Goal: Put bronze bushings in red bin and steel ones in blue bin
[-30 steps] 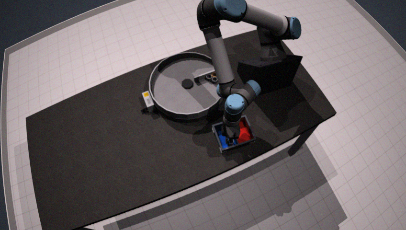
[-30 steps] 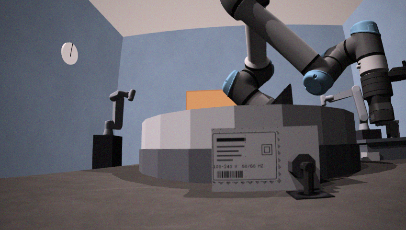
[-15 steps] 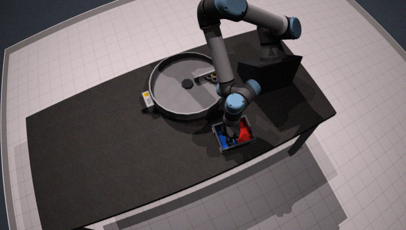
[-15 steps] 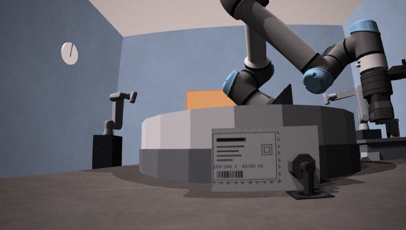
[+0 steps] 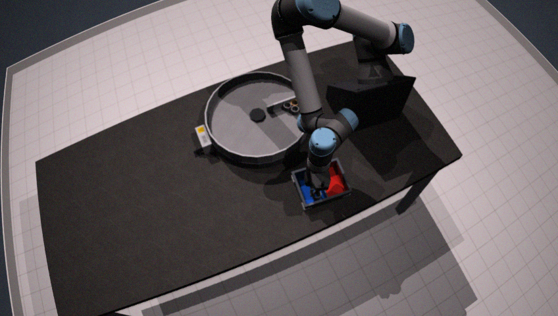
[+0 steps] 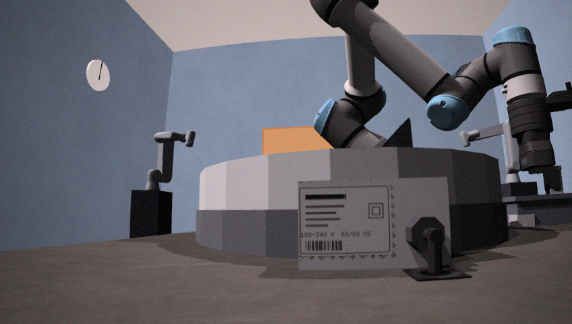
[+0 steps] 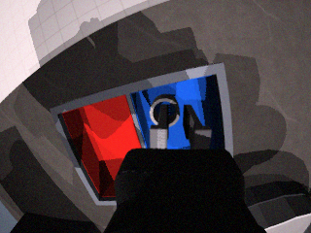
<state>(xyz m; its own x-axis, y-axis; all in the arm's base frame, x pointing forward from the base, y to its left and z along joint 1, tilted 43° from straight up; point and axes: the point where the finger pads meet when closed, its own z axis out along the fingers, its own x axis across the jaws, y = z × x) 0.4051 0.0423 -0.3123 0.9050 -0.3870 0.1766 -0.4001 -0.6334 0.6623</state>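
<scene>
If raised while only partly spread at the gripper (image 5: 316,192) (image 6: 554,189) (image 7: 176,115), pinching nothing visible, could snag the pale-rimmed bushing (image 7: 152,112) near one fingertip, in the blue bin (image 5: 307,195) (image 6: 558,209) (image 7: 196,90), centre of wrist frame. Could missort by grabbing wrongly from the clustered bushings (image 5: 291,107), upper centre of top view.
</scene>
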